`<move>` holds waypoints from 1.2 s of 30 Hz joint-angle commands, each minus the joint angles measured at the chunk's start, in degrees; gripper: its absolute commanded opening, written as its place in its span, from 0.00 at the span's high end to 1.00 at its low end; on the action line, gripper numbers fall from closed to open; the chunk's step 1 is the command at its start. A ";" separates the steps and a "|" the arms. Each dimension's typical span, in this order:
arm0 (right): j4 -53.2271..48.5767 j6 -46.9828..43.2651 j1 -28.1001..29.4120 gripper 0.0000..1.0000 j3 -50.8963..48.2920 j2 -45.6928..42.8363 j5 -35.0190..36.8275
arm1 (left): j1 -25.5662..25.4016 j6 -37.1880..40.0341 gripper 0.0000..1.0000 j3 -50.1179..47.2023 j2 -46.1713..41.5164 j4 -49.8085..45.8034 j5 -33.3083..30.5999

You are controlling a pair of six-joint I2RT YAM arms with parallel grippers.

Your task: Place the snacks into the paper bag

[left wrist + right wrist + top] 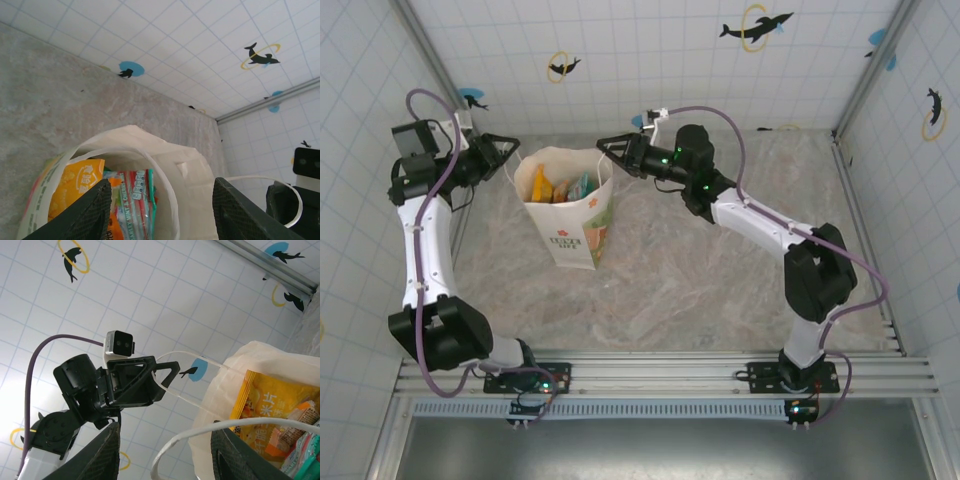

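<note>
Left fingers spread; right fingers spread.

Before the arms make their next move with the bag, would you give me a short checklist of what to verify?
1. Paper bag standing upright on the table: ok.
2. Snacks inside the bag: ok for the packets visible at its mouth; full count cannot tell.
3. Left claw open, with one handle between its fingers: ok.
4. Right claw open, with the other handle between its fingers: ok.
5. Handles clamped for a lift: not ok, both jaws stand open.
</note>
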 commanded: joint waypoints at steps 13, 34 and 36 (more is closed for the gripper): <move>7.56 3.74 0.83 0.53 4.81 3.48 1.85 | 0.25 -7.81 0.54 -4.02 -0.87 11.95 9.09; 6.99 3.25 -0.21 1.00 5.62 0.91 1.78 | 0.21 -18.95 1.00 -7.34 -4.05 27.67 12.20; 6.01 2.70 -0.74 1.00 5.62 -0.20 1.60 | 0.03 -21.24 1.00 -8.21 -4.70 30.66 12.64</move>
